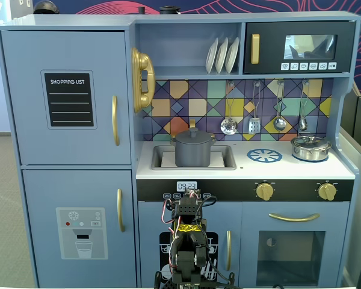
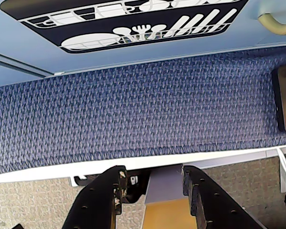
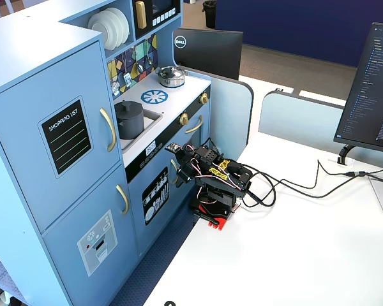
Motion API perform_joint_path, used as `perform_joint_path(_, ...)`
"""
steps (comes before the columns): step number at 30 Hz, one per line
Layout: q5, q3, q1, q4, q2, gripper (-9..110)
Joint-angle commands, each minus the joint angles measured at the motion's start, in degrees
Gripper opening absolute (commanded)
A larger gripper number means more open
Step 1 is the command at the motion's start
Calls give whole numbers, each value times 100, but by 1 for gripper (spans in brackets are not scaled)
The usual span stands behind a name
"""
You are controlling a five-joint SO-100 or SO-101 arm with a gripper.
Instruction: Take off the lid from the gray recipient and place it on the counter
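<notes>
The gray recipient (image 1: 194, 154) stands in the sink cut-out of the white counter (image 1: 289, 168), with the lid (image 1: 194, 136) on it, knob up. Both also show in the other fixed view, recipient (image 3: 129, 122) and lid (image 3: 129, 106). My arm (image 1: 188, 241) is folded low on the white table in front of the toy kitchen, well below the counter. My gripper (image 2: 153, 172) is open and empty and points down at the blue carpet and the table edge. It also shows in a fixed view (image 3: 182, 171), far from the lid.
A shiny silver pot (image 1: 310, 147) with its own lid sits at the counter's right, beside the printed blue burner (image 1: 264, 155). Utensils (image 1: 253, 123) hang above. Gold knobs and door handles line the kitchen front. Cables (image 3: 293, 188) and a monitor (image 3: 370, 89) are on the table.
</notes>
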Motion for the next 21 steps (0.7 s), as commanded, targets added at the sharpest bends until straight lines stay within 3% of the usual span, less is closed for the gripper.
perform_joint_path(1, -53, 88, 211, 967, -26, 0)
perform_joint_path(11, -53, 88, 211, 967, -26, 0)
perform_joint_path(15, 0, -132, 316, 378, -97, 0)
perform_joint_path(21, -378, -2373, 422, -457, -1055, 0)
